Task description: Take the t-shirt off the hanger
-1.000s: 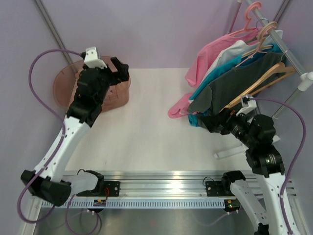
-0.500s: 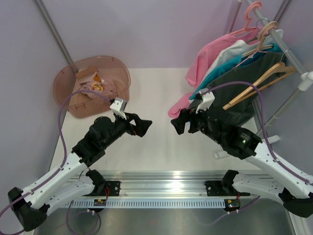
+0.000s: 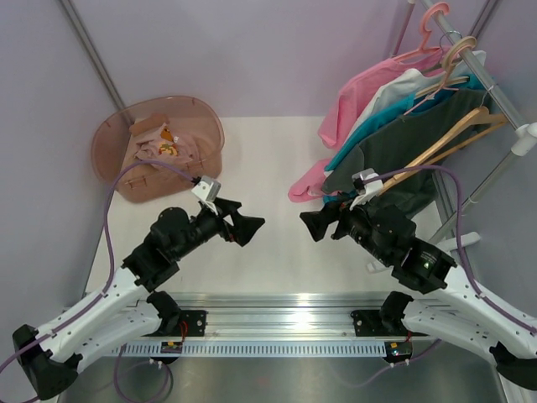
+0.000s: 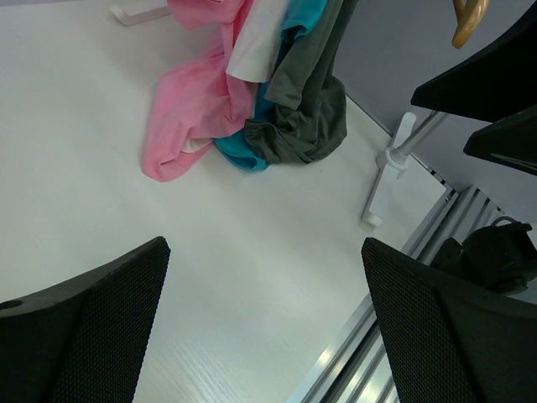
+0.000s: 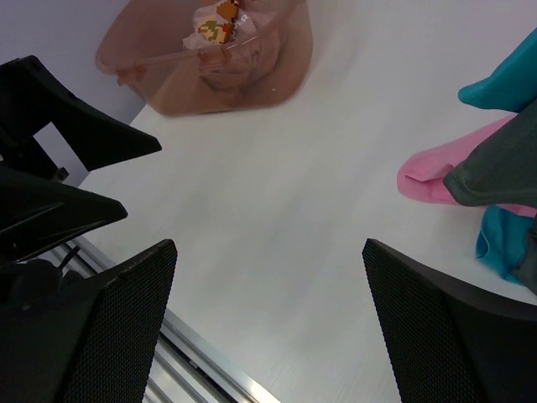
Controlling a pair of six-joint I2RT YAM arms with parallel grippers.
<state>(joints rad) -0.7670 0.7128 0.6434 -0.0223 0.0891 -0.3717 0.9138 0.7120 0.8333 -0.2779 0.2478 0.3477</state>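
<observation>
The t-shirt (image 3: 158,148) is seen crumpled inside the translucent pink tub (image 3: 117,180) at the table's (image 3: 268,168) far left corner. The hanger (image 3: 457,133) is hung on the rack (image 3: 503,105) at the right. The left gripper (image 3: 248,227) and the right gripper (image 3: 308,227) are held above the table, pointed at each other, jaws spread wide and empty.

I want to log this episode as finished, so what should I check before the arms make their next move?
1. t-shirt off the hanger, lying in the basket: ok.
2. Left pincer open and empty: ok.
3. Right pincer open and empty: ok.
4. Pincers apart from each other: ok.
5. Hook of the hanger seated on the rack rail: cannot tell.
6. Right arm free of the hanging dark shirt: cannot tell.
</observation>
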